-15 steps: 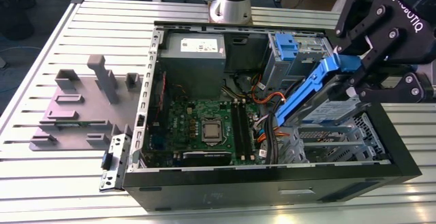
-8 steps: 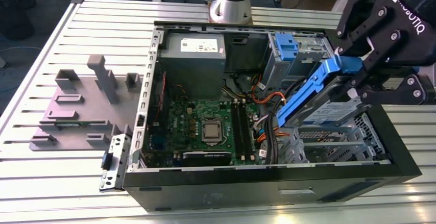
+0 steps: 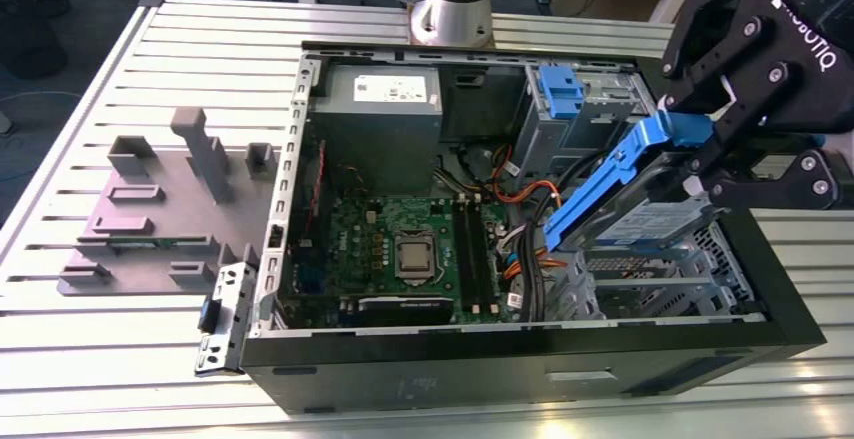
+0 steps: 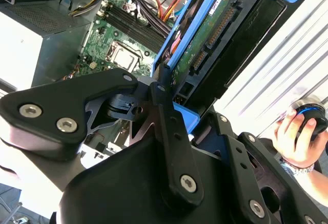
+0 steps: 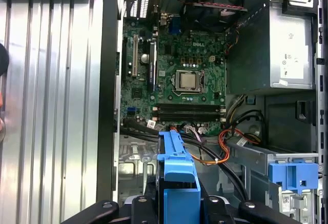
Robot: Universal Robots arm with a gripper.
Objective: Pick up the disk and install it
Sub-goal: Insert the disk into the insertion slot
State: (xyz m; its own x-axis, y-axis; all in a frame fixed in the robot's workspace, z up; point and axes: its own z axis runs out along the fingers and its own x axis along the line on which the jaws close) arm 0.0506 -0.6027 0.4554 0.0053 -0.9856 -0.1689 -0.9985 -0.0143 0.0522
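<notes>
My gripper (image 3: 694,164) is shut on the disk (image 3: 638,217), a silver drive with a white-and-blue label and blue rails. It holds the disk tilted, one end raised, above the metal drive cage (image 3: 661,284) at the exterior view's right end of the open computer case (image 3: 534,364). In the second wrist view the disk's green circuit-board underside (image 4: 212,37) and blue carrier sit between the black fingers (image 4: 166,114). In the first wrist view the blue rail of the disk (image 5: 177,165) points toward the motherboard (image 5: 187,80).
Inside the case are a motherboard (image 3: 400,244), bundled cables (image 3: 521,184), a grey power-supply box (image 3: 380,94) and another blue carrier (image 3: 558,89) in a bay. A grey stand with posts (image 3: 160,209) sits on the slatted table. A person's hand (image 4: 300,131) rests beside the case.
</notes>
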